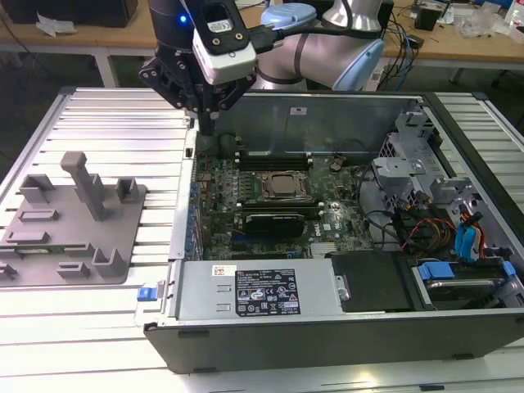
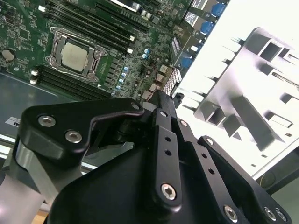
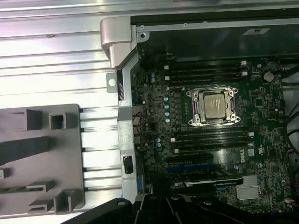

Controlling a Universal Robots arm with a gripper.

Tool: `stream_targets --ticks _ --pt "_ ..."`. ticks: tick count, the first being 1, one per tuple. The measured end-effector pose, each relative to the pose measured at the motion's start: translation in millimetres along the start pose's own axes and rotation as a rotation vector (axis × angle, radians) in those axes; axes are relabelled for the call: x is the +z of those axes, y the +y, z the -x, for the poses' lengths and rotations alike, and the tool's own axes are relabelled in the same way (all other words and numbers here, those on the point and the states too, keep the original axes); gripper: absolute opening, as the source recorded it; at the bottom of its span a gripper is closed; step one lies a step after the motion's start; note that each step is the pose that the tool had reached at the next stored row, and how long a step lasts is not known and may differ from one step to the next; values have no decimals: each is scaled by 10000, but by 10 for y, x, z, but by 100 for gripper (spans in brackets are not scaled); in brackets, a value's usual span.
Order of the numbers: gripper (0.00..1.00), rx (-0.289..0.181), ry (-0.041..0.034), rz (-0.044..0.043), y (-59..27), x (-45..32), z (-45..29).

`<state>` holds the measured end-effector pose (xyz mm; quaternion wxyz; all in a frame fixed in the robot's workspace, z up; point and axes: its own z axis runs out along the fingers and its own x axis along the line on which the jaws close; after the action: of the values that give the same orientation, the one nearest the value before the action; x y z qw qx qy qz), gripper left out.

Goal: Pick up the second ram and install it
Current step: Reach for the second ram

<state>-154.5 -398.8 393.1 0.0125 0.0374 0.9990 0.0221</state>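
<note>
In the exterior view my gripper [image 1: 205, 123] hangs over the back corner of the open computer case [image 1: 327, 327], on the exterior view's left, high above the motherboard [image 1: 270, 192]. It is shut, and nothing shows between the tips. In the second wrist view the gripper [image 2: 161, 97] comes to a narrow point above the board's edge. A thin greenish strip [image 1: 37, 245], which looks like the second ram, lies flat in a slot at the front of the grey fixture [image 1: 74, 221], well away from the gripper. Long black memory slots [image 3: 205, 71] run on both sides of the processor socket [image 3: 214, 106].
The case's metal wall [image 3: 122, 116] stands between the fixture and the motherboard. A power supply [image 1: 262, 291], cables [image 1: 409, 225] and drive bays [image 1: 458, 246] fill the case's front and the exterior view's right. The ribbed metal table [image 1: 106, 123] runs under everything.
</note>
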Motion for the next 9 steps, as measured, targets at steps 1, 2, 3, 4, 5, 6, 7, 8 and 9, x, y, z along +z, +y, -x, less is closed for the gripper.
stream_targets --ticks 1,2,3,4,5,6,7,8,9 --pt "8 0 -1 1 0 0 -2" --pt "8 0 0 0 0 0 -5" --pt "8 0 0 0 -1 0 -7" --pt "8 1 -1 0 -1 0 -11" --pt "8 1 0 0 -1 0 -20" --pt "8 1 -1 0 -2 0 -22" --pt "8 -1 -1 1 -2 0 -24" --pt "8 0 -1 1 -2 0 -27" --pt "8 1 -1 0 -2 0 -30"
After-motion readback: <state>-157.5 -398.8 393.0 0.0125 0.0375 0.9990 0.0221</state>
